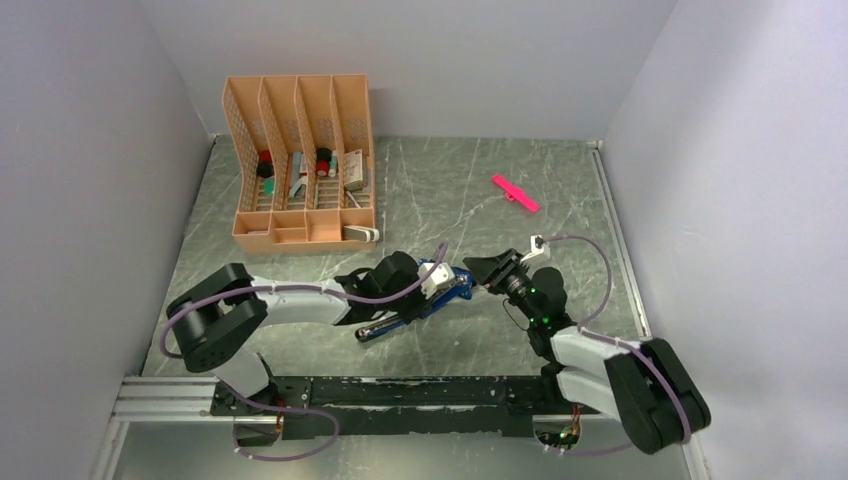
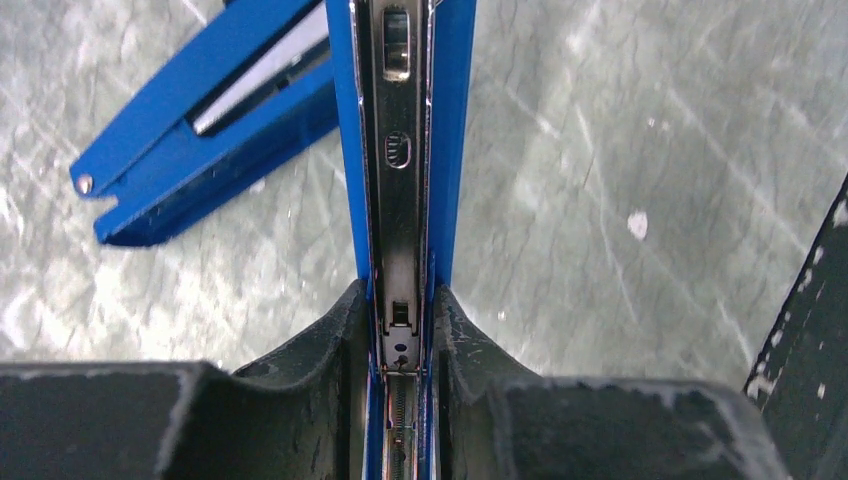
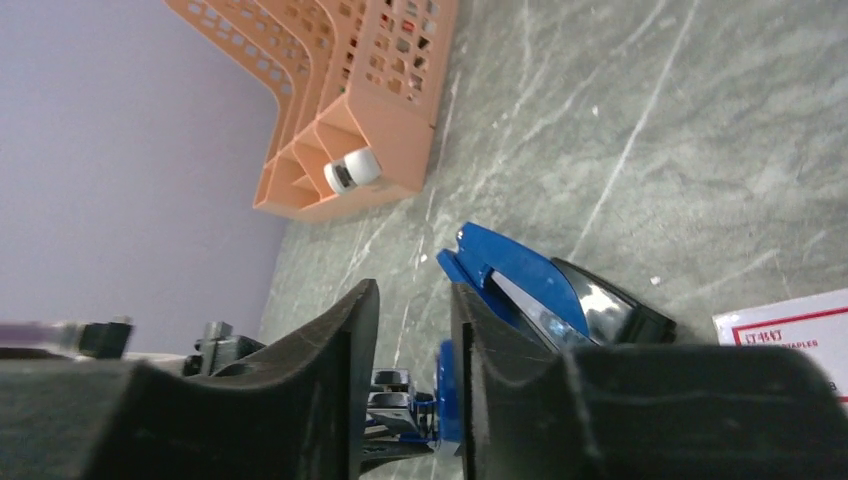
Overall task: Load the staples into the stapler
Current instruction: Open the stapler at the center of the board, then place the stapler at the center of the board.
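The blue stapler [image 1: 447,290] lies folded open at mid-table. In the left wrist view my left gripper [image 2: 400,300] is shut on its blue magazine arm [image 2: 452,150], one finger on each side wall. A bare metal channel [image 2: 398,200] with a spring runs between the fingers. The stapler's other blue half [image 2: 200,120] lies at the upper left. My right gripper [image 3: 412,295] is open, with nothing between its fingers, just right of the stapler [image 3: 520,275]. The staples themselves are hidden; a corner of their red-and-white box [image 3: 790,335] shows at the right edge.
An orange desk organizer [image 1: 300,160] with small items stands at the back left; a white roll lies in its front tray [image 3: 352,170]. A bright pink stick [image 1: 515,192] lies at the back right. The walls close in on both sides.
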Available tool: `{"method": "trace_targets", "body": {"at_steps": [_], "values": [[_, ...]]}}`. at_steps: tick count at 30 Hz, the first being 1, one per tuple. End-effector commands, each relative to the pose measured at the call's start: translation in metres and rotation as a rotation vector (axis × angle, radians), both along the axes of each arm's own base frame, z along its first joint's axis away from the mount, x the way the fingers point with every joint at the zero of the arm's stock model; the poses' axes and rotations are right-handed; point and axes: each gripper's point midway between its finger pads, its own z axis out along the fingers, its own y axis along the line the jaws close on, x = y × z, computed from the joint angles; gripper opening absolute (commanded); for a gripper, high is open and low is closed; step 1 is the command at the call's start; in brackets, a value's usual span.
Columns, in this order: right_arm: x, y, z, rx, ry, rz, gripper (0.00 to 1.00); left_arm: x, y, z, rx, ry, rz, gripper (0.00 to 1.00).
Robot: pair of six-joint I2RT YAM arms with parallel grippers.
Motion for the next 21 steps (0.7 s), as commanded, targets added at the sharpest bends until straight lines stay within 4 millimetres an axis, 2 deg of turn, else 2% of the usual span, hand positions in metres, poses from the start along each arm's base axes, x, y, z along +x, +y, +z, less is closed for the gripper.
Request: {"method": "trace_targets", "body": {"at_steps": [1, 7, 11, 14, 18, 21], "values": [[0.004, -0.011, 0.018, -0.031, -0.063, -0.047, 0.4, -0.005, 0.014, 0.022, 0.06, -0.043, -0.042, 0.07], [0.004, -0.026, 0.032, -0.097, -0.114, -0.111, 0.46, -0.017, 0.036, 0.028, 0.141, -0.076, -0.137, 0.09], [0.003, -0.027, 0.038, -0.107, -0.134, -0.111, 0.46, -0.033, 0.035, 0.04, 0.145, -0.095, -0.295, 0.1], [0.002, -0.025, 0.038, -0.103, -0.135, -0.101, 0.47, -0.036, 0.036, 0.046, 0.171, -0.13, -0.38, 0.08], [0.0, -0.023, 0.038, -0.102, -0.136, -0.086, 0.47, -0.036, 0.047, 0.04, 0.271, -0.15, -0.462, 0.07], [-0.001, -0.022, 0.037, -0.106, -0.135, -0.077, 0.46, -0.038, 0.062, 0.026, 0.37, -0.142, -0.52, 0.07]]}}
